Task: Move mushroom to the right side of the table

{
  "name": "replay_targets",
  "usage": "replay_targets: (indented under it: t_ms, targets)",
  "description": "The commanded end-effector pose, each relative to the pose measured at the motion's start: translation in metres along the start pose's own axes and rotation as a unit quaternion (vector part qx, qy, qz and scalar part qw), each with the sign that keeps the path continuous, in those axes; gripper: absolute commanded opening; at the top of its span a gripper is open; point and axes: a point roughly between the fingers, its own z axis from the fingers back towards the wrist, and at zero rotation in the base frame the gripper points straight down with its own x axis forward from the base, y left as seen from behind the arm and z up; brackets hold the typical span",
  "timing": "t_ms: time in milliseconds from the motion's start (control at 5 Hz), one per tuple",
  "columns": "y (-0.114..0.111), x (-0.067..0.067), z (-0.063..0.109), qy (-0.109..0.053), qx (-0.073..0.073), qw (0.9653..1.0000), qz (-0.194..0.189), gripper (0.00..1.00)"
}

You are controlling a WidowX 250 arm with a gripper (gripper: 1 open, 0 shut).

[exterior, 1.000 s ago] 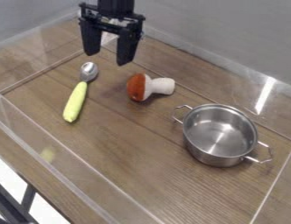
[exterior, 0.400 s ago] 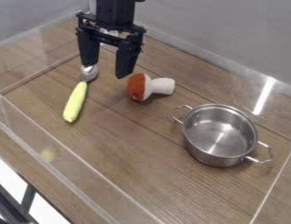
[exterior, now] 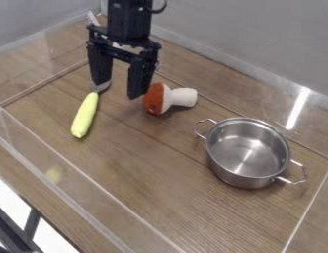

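Note:
The mushroom (exterior: pixel 166 98) lies on its side near the middle of the brown wooden table (exterior: pixel 140 163), red-orange cap to the left and white stem pointing right. My gripper (exterior: pixel 120 85) hangs just left of the cap, pointing down, its two black fingers (exterior: pixel 143 81) spread wide with nothing between them. The right finger stands close beside the cap; I cannot tell if it touches. The left finger stands over the bowl end of the spoon.
A yellow-handled spoon (exterior: pixel 86 114) lies left of the mushroom, its metal bowl partly hidden behind my gripper. A steel pot (exterior: pixel 249 151) with two side handles stands at the right. Low clear walls (exterior: pixel 74 212) border the table.
My gripper has come down and toward the camera, from above the back edge to just left of the mushroom's cap. It stayed open. Mushroom, spoon and pot have not moved.

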Motion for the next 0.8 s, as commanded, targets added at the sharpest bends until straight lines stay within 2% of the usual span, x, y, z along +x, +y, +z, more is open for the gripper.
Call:
replay_targets:
  t_ms: [0, 400, 600]
  targets:
    - [0.009, -0.003, 0.006, -0.027, 0.007, 0.9996, -0.005, 1.00]
    - [-0.008, 0.014, 0.008, -0.036, 0.017, 0.9973, -0.063, 1.00]
    - [-0.012, 0.023, 0.006, -0.041, 0.019, 0.9969, -0.065, 1.00]
